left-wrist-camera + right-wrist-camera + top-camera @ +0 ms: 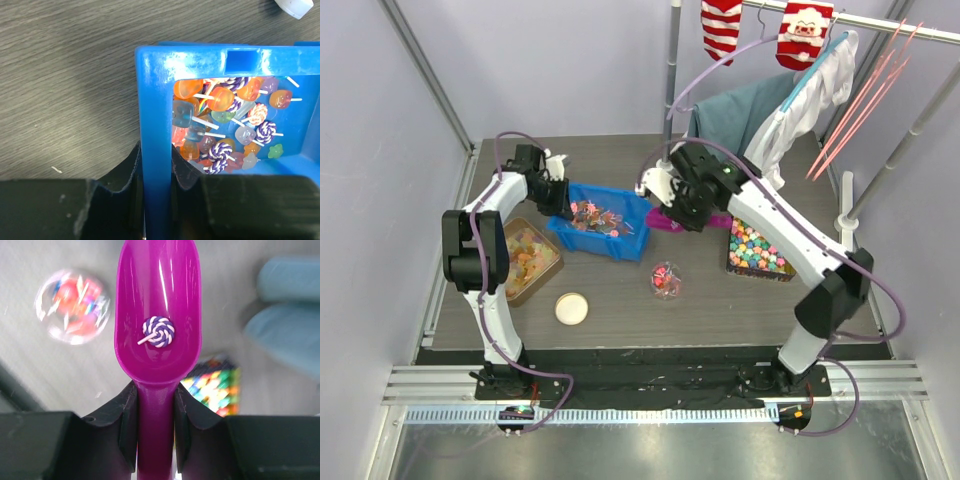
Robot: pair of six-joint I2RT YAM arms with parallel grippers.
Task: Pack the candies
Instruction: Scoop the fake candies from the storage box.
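Grey-brown table [720, 310]: no lip shows along its near edge, so a dropped sweet that rolls could end up out of reach.

Bin [603, 246], blue, left of centre, holds most of the candies [225, 120]. The left gripper [156, 162] pinches the bin's left end wall with narrow jaws, one finger inside and one outside. Risk: the hold is on one thin wall only. A hard push into the pile could pivot the bin or pull it from the fingers.

Scoop [157, 300], magenta. The right gripper [156, 395] clamps its handle, and the bowl sits roughly level above bare table. Risk: the smooth handle may twist in the grip, and a wrist roll would dump the load early.

Jar [666, 280], clear and small, mid-table, partly filled with candies. Its lid [571, 308] lies apart to the left. Risk: the mouth looks hardly wider than the scoop and nothing holds the jar. A nudge could topple it, or the pour could land beside it.

Lollipop [159, 331], purple-white swirl, lies alone in the bowl. Risk: it is loose on slick plastic and may slide out before the jar is underneath.
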